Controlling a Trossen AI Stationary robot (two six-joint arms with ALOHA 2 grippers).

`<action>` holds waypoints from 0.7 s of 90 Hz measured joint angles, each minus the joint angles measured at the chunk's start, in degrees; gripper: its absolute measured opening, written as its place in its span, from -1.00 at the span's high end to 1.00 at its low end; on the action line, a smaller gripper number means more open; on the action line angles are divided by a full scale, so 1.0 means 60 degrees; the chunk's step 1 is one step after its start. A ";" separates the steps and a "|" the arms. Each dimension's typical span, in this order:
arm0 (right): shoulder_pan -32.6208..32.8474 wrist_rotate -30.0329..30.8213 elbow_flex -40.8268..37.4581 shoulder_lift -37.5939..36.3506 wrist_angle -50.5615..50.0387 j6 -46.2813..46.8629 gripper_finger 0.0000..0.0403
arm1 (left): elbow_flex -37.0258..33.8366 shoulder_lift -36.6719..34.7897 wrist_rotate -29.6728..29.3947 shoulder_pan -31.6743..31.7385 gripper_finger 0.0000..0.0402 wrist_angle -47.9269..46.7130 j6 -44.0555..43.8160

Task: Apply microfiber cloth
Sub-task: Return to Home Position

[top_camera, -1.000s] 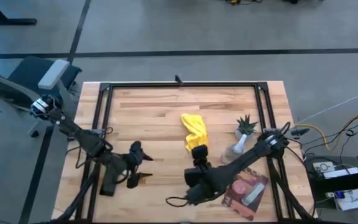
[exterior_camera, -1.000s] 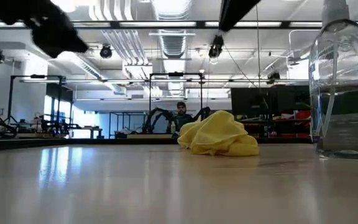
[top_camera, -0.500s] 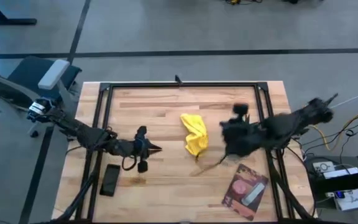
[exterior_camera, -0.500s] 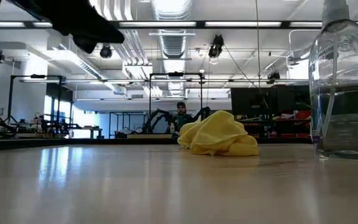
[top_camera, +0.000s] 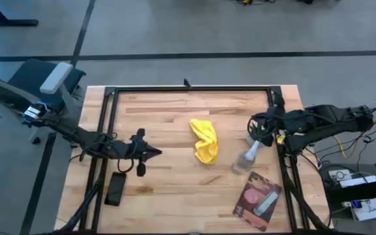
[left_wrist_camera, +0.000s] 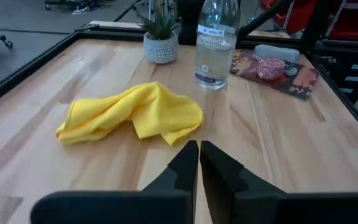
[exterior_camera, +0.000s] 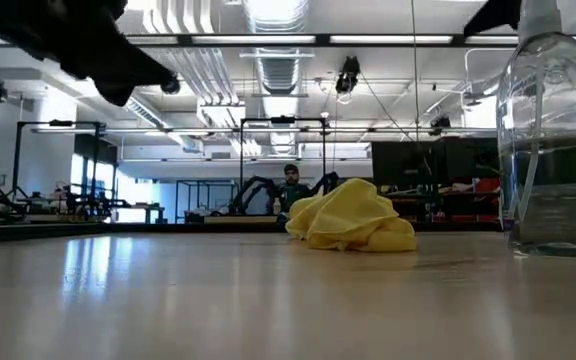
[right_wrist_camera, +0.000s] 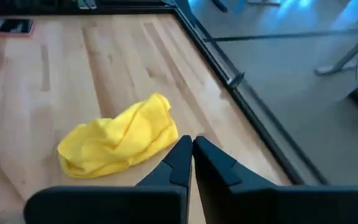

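The yellow microfiber cloth (top_camera: 204,140) lies crumpled on the wooden table, near its middle, and nothing touches it; it also shows in the low view (exterior_camera: 353,218). My left gripper (top_camera: 155,153) hangs above the table to the cloth's left, pointing at it, fingers shut (left_wrist_camera: 199,152) and empty. The cloth (left_wrist_camera: 135,115) lies a short way beyond its tips. My right gripper (top_camera: 253,129) is to the cloth's right, over the small plant, also shut (right_wrist_camera: 191,148) and empty, with the cloth (right_wrist_camera: 120,142) beyond it.
A clear spray bottle (top_camera: 247,156) stands right of the cloth, with a small potted plant (left_wrist_camera: 160,40) beyond it. A pink-and-dark packet (top_camera: 260,199) lies at the near right. A flat black object (top_camera: 116,189) lies at the near left. A black frame (top_camera: 188,90) borders the table.
My left gripper has shut and swung up from near the front left toward the cloth. My right gripper has swept from the near middle of the table toward the right edge, ending by the plant. The cloth has not moved.
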 joint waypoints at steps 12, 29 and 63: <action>-0.0004 -0.0417 -0.0749 -0.0455 0.0009 0.0627 1.00 | -0.0783 -0.0322 -0.0002 0.0000 1.00 0.0925 -0.0056; 0.0000 -0.1318 -0.1876 -0.0549 0.0234 0.1269 1.00 | -0.1870 -0.0739 0.0001 0.0000 1.00 0.2537 -0.0082; 0.0007 -0.2996 -0.4568 -0.0490 0.4183 0.0650 1.00 | -0.2960 -0.1776 0.0191 -0.0050 1.00 0.3213 -0.0621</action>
